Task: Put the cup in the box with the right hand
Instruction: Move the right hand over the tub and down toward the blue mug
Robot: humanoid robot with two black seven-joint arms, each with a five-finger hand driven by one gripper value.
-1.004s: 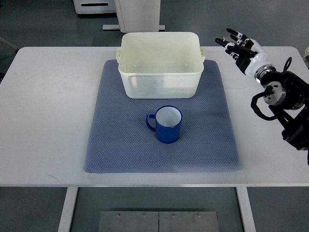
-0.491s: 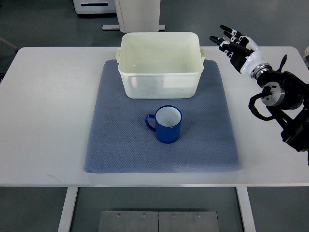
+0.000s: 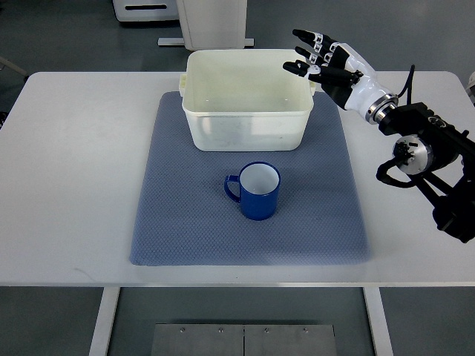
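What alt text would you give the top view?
A blue cup stands upright on a grey-blue mat, in front of an empty cream box. The right robot hand, fingers spread, hovers by the box's right rim.

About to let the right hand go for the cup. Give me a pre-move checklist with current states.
1. Cup upright on the mat, handle pointing left: ok.
2. Right hand open, fingers spread, holding nothing: ok.
3. Right hand placed for a grasp: not ok, it hovers by the box's right rim, far from the cup.
4. Box holds nothing and is open-topped: ok.
5. Space around the cup free of obstacles: ok.
6. Left arm clear: cannot tell, not in view.
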